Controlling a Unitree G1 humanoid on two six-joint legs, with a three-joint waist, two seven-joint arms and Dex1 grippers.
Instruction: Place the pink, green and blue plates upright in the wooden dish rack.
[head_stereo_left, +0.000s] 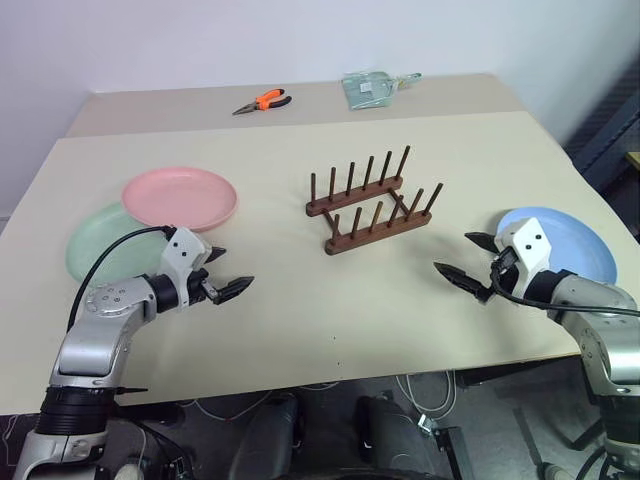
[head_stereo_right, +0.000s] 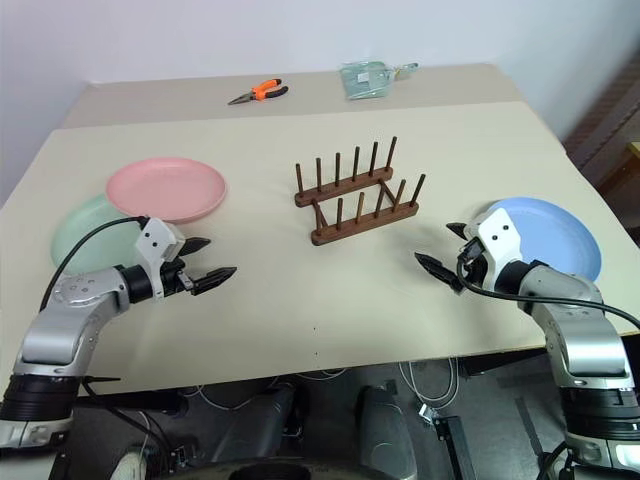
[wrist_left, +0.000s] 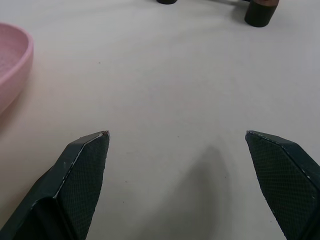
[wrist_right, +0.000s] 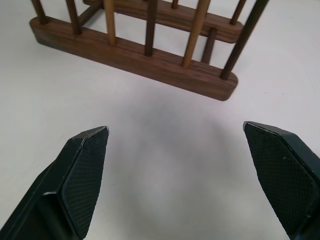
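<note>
The dark wooden dish rack (head_stereo_left: 370, 205) stands empty in the middle of the table. The pink plate (head_stereo_left: 180, 197) lies flat at the left, overlapping the green plate (head_stereo_left: 100, 240) beneath it. At the right edge the blue plate (head_stereo_left: 570, 245) lies flat. My left gripper (head_stereo_left: 226, 270) hovers open just right of the green plate, holding nothing. Beside the blue plate's left rim my right gripper (head_stereo_left: 465, 257) is open and empty, pointing toward the rack (wrist_right: 150, 55). The pink plate's rim (wrist_left: 12, 65) appears in the left wrist view.
Orange-handled pliers (head_stereo_left: 263, 101) and a clear plastic packet (head_stereo_left: 372, 88) lie on the far table section. The beige table (head_stereo_left: 330, 320) has bare room in front of the rack, between my two grippers. Cables hang below the front edge.
</note>
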